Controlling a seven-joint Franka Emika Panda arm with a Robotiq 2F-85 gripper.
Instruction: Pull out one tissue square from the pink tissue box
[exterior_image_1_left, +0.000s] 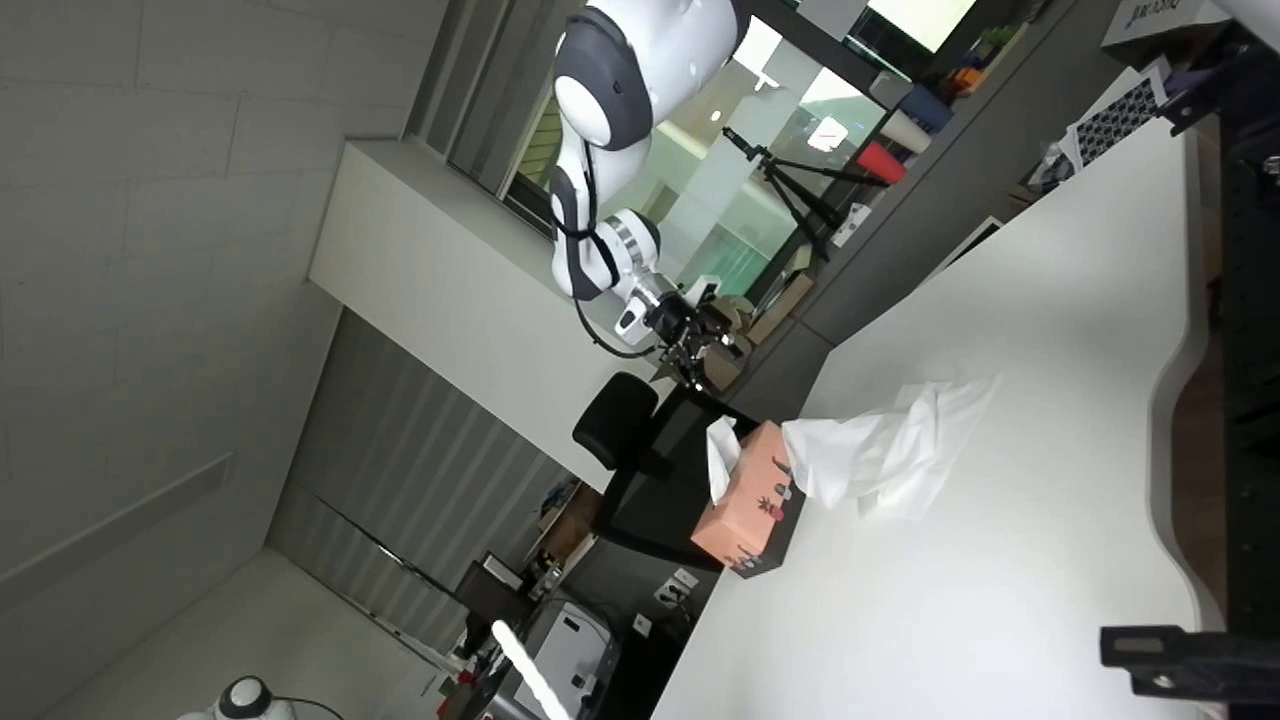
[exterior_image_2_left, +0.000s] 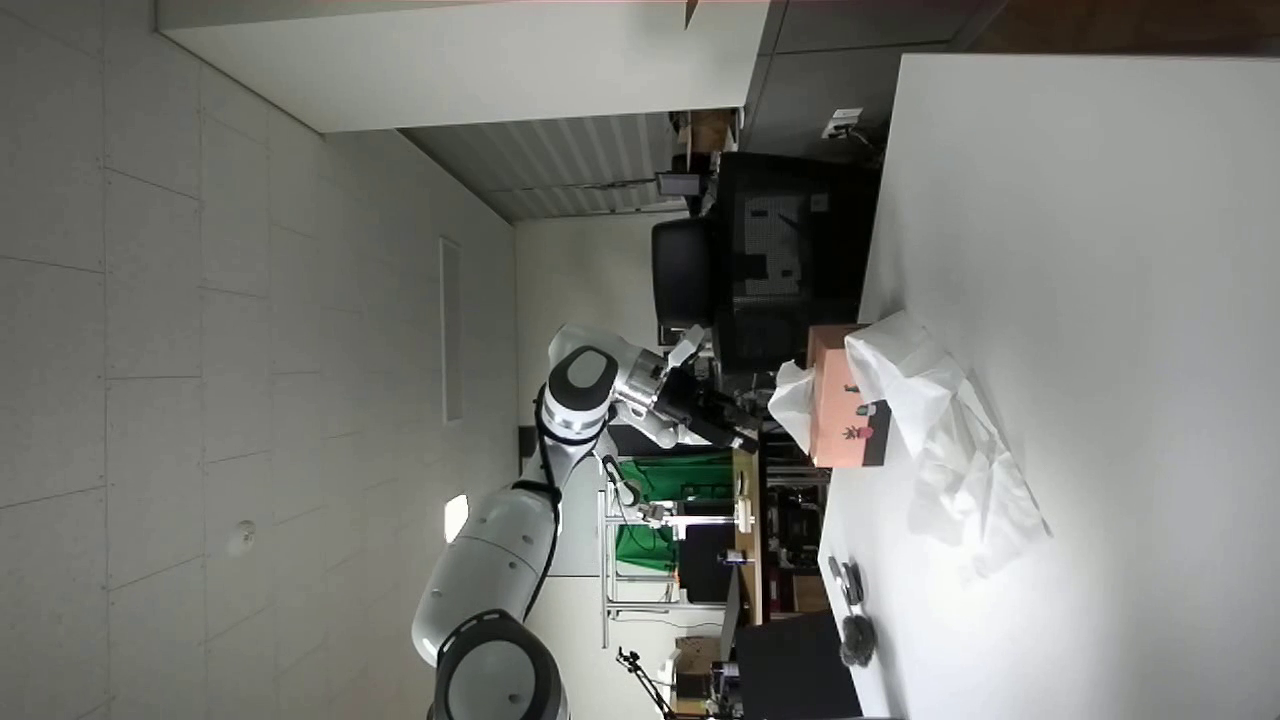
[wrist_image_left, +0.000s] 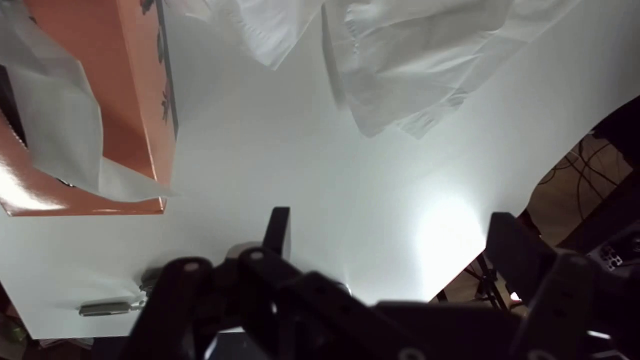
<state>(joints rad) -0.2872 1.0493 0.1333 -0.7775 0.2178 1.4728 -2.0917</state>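
The pink tissue box (exterior_image_1_left: 738, 510) stands on the white table with a white tissue (exterior_image_1_left: 722, 458) sticking out of its top slot. The box (exterior_image_2_left: 828, 400) and the sticking-out tissue (exterior_image_2_left: 793, 402) also show in an exterior view. In the wrist view the box (wrist_image_left: 107, 65) is at the upper left, with the tissue (wrist_image_left: 65, 110) drooping over its edge. Loose crumpled white tissues (wrist_image_left: 425, 65) lie on the table beside the box; they show in both exterior views (exterior_image_1_left: 890, 450) (exterior_image_2_left: 960, 460). My gripper (wrist_image_left: 389, 232) is open and empty, above the table and apart from the box and tissues.
The white table (exterior_image_2_left: 1120, 250) ends near the box, and its wavy edge shows in an exterior view (exterior_image_1_left: 1160, 420). A small grey-handled tool (wrist_image_left: 105, 308) and a dark fuzzy object (exterior_image_2_left: 857, 640) lie near a table edge. A black chair (exterior_image_2_left: 770, 260) stands beyond the table.
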